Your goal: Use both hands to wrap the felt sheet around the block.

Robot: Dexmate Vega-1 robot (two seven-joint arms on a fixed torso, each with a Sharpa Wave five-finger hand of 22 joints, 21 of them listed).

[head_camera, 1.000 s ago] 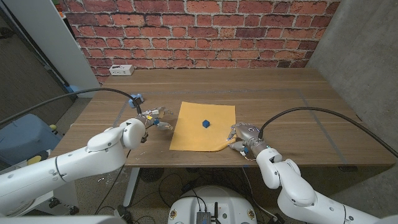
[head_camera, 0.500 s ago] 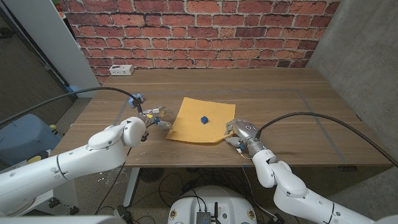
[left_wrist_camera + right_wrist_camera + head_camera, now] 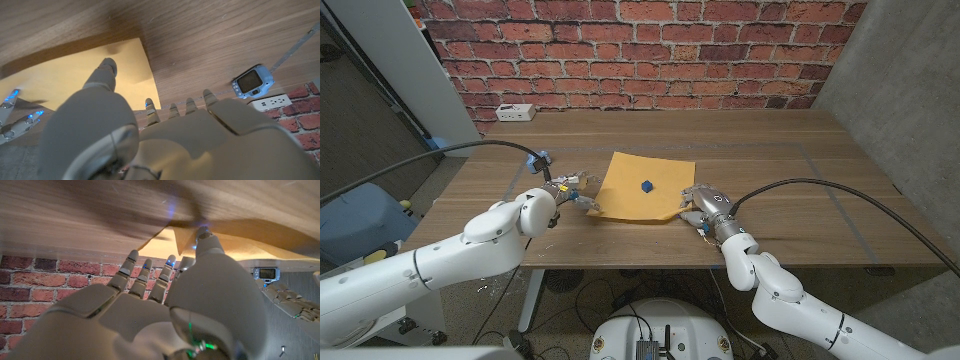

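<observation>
Felt sheet [image 3: 642, 186] lies mid-tabletop; my right hand [image 3: 705, 210] pinches its near corner, lifted. My left hand [image 3: 575, 191] spreads empty fingers beside its left edge, brick wall [image 3: 640, 45] behind.

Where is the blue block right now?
In the head view the blue block sits on the orange felt sheet near its middle, between the left hand and the right hand.

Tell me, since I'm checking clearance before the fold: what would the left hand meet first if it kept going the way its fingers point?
Most likely the near left edge of the orange felt sheet. The left hand points across at it, fingertips at its border. Whether they touch is unclear.
</observation>
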